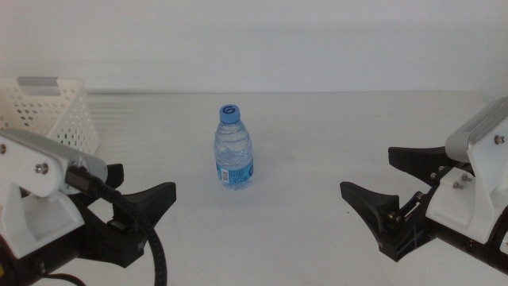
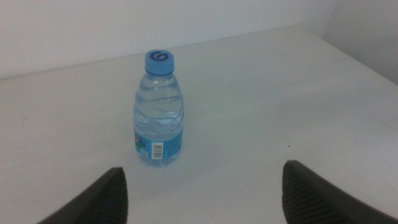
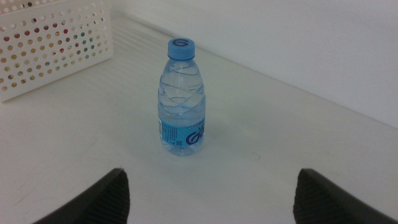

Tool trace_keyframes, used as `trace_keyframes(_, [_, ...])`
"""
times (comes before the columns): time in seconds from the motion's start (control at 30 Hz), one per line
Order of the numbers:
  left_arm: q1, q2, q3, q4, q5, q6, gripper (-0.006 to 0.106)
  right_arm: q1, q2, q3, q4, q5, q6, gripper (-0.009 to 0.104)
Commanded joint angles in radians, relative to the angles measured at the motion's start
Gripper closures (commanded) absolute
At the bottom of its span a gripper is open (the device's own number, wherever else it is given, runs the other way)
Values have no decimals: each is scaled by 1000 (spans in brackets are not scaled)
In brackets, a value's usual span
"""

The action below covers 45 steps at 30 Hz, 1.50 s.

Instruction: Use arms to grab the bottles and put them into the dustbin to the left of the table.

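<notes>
Nearest the middle camera, two arms are recorded, one at each lower corner, over the table point(image 1: 317, 135), a broad plain white top with faint ridged lines along its far edge. Item one, largest: the dustbin point(image 1: 55, 115), a white basket with rows of round holes, is set at the far left of the table, just behind the left arm; through its holes coloured shapes are glimpsed in the right wrist view, but what they are cannot be told. Item two: the left gripper point(image 1: 147, 210) is held well above the table at the near left with its dark jaws spread wide and nothing between them. Item three: the right gripper point(image 1: 381, 187) is held well above the table at the near right, jaws likewise spread wide and empty. Item four, smallest: the water bottle point(image 1: 233, 148), clear with a blue cap and blue label, is stood upright near the middle of the table, between the two grippers and apart from both, nothing touching it. The step in hand is judged to be the approach for the grasp. As the dustbin is on the left, the left gripper is judged the better placed. The jaws should be kept wide, brought level around the body at or just above the label, and closed gently, since a thin light bottle may be tipped by a glancing jaw or squeezed out of shape.
</notes>
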Motion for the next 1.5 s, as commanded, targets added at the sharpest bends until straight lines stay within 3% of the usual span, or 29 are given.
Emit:
trace_keyframes(0.0, [-8, -4, -28, 3, -75, -6, 24, 2, -12, -23, 0, -80, -12, 23])
trace_keyframes(0.2, [3, 0, -29, 8, -132, -10, 24, 2, -12, -23, 0, -80, -12, 23])
trace_keyframes(0.43, [102, 66, -97, 21, -143, -9, 24, 2, -12, -23, 0, -80, -12, 23])
trace_keyframes(0.7, [178, 208, -219, 140, -161, 13, 24, 2, -12, -23, 0, -80, -12, 23])
trace_keyframes(1.1, [178, 378, -14, 194, -646, -13, 24, 2, -12, -23, 0, -80, -12, 23])
trace_keyframes(1.47, [178, 566, 103, 251, -905, -65, 18, 2, -12, -23, 0, -80, -12, 23])
